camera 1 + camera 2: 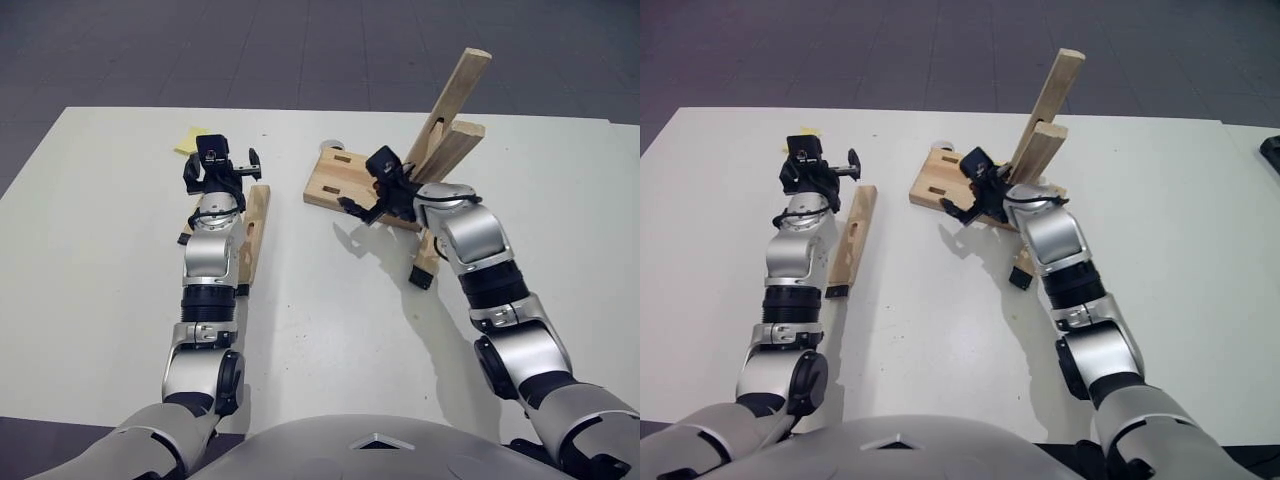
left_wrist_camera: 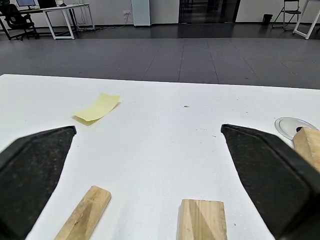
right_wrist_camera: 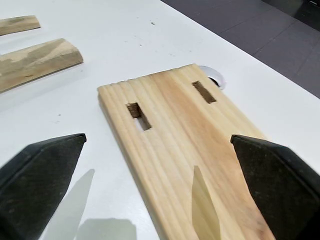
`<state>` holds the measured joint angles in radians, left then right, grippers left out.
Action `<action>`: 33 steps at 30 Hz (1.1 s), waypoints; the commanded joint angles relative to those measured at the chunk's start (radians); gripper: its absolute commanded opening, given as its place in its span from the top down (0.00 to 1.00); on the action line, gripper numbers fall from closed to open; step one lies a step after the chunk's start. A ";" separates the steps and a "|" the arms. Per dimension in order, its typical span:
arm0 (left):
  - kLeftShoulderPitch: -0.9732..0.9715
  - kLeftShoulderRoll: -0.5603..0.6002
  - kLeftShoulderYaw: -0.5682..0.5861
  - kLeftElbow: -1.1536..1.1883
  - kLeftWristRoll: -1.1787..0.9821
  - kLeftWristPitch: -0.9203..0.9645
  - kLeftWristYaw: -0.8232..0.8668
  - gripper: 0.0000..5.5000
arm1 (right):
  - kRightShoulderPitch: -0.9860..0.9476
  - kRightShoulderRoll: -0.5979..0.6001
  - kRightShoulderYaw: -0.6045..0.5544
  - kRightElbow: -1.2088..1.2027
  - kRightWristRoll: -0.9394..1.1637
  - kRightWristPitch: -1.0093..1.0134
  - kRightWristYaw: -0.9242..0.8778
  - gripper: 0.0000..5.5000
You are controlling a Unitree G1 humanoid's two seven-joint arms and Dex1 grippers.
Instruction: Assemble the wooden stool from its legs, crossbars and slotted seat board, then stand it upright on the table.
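While the slotted seat board (image 1: 332, 180) lay flat on the table (image 1: 100, 260), two legs (image 1: 455, 100) rose tilted from its far end, seemingly seated in their slots, so the job looked roughly half done and the step in hand was fitting the remaining legs. The right gripper (image 1: 360, 208) hung just over the board's near edge with its fingers spread wide and nothing between them; below it two open slots (image 3: 137, 116) waited at the board's free end. The left gripper (image 1: 225, 165) was likewise wide open and empty, poised above the table near a yellow note (image 2: 97, 107). A loose leg (image 1: 257, 225) lay flat just beside the left forearm, a second wooden piece (image 2: 85, 215) lay on the arm's other side, and another piece (image 1: 425, 262) lay under the right forearm. The next move, as I judged it, called for the left gripper to drop and close on the loose leg, carry it across to the board, and line its end squarely with an open slot while the right gripper steadied the board against sliding.
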<state>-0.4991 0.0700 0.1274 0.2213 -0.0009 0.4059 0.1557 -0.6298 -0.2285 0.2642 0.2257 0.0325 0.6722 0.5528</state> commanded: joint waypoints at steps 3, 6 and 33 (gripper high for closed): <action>0.003 -0.007 -0.016 -0.011 0.009 0.019 0.003 0.02 | -0.075 0.097 0.053 0.195 -0.040 -0.097 -0.019 0.02; 0.014 -0.021 -0.025 -0.015 0.010 0.020 0.009 0.02 | -0.114 0.124 0.081 0.294 -0.078 -0.154 -0.024 0.02; 0.043 -0.051 -0.003 -0.015 0.008 0.003 0.055 0.02 | 0.004 -0.324 0.416 -0.199 -0.319 -0.402 0.630 0.02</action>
<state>-0.4707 0.0183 0.1272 0.2218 -0.0004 0.3988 0.2069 -0.6583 -0.4640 0.6644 0.1039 -0.2131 0.3117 1.1841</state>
